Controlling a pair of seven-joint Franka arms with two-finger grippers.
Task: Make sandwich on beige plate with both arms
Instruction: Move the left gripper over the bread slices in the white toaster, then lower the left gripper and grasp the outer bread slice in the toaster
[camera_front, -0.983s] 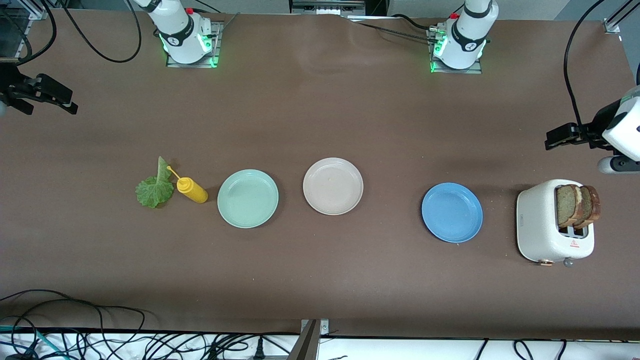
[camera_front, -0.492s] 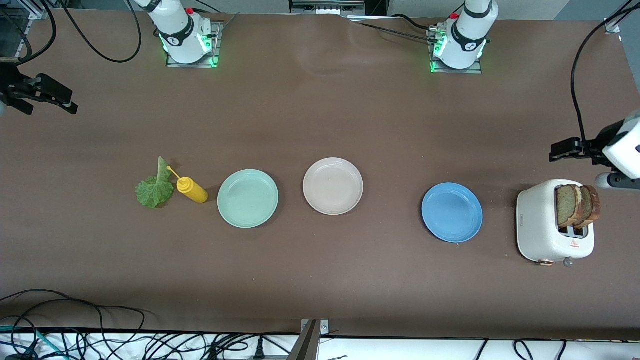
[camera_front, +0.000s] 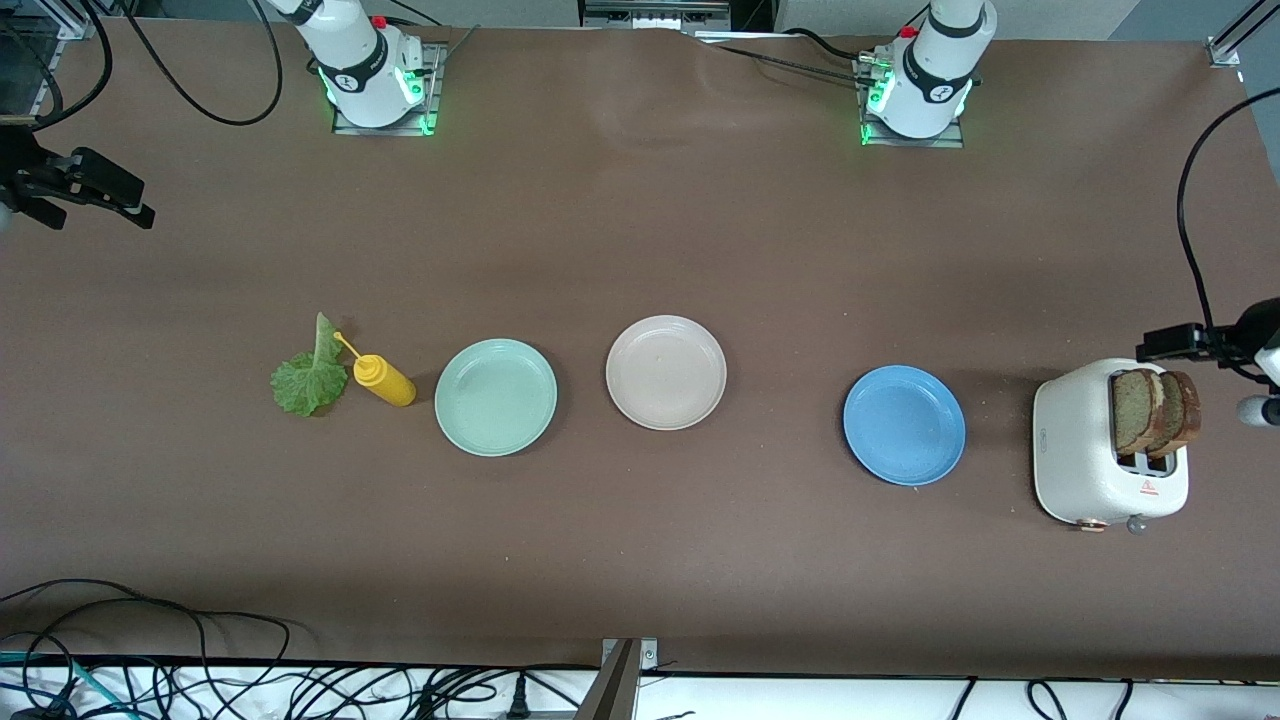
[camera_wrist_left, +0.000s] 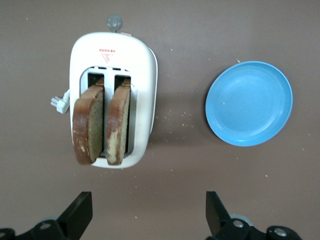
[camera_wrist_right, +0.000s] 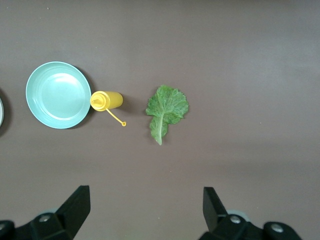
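The beige plate (camera_front: 666, 372) stands bare at mid-table. Two brown-crusted bread slices (camera_front: 1155, 410) stand upright in a white toaster (camera_front: 1085, 450) at the left arm's end; they also show in the left wrist view (camera_wrist_left: 90, 126). A green lettuce leaf (camera_front: 308, 378) lies flat at the right arm's end and shows in the right wrist view (camera_wrist_right: 165, 109). My left gripper (camera_front: 1178, 342) (camera_wrist_left: 148, 215) is open and empty, over the table beside the toaster. My right gripper (camera_front: 100, 192) (camera_wrist_right: 145, 210) is open and empty, over bare table near the lettuce.
A yellow squeeze bottle (camera_front: 385, 380) stands beside the lettuce. A mint-green plate (camera_front: 496, 397) sits between the bottle and the beige plate. A blue plate (camera_front: 904, 425) sits between the beige plate and the toaster. Cables hang along the table's front edge.
My left gripper has moved toward the toaster, from over the table's end to just beside the bread slices. The right arm has not moved.
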